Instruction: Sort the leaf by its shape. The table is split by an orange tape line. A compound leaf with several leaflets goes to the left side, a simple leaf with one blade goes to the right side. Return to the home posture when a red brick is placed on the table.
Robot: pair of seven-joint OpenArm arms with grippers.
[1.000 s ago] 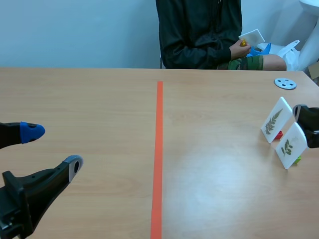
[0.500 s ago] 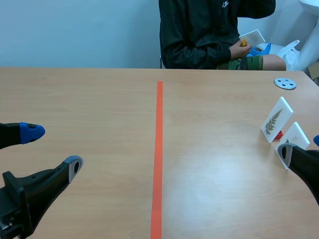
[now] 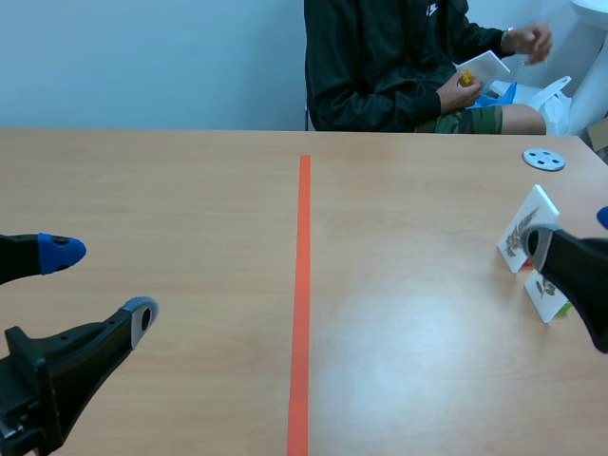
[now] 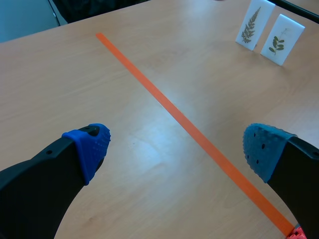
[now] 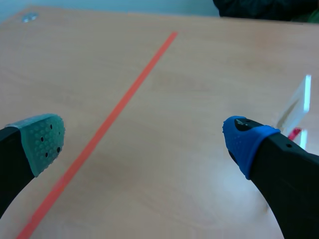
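1. Scene view: fern card (image 3: 530, 214) and sprig card (image 4: 281, 32) stood side by side, right of tape (image 3: 302, 285).
2. Left gripper (image 3: 100, 283) spread wide, empty.
3. Right gripper (image 5: 144, 140) wide, empty, near the cards.

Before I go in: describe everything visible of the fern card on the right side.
The fern card is a white, stiff-looking rectangle standing on edge, leaning slightly back, bearing a brownish-green frond of many leaflets. A small red foot seems to prop it. It stands right of the orange tape line, close beside the second leaf card. In the scene view the open right gripper overlaps its lower corner; contact cannot be told.
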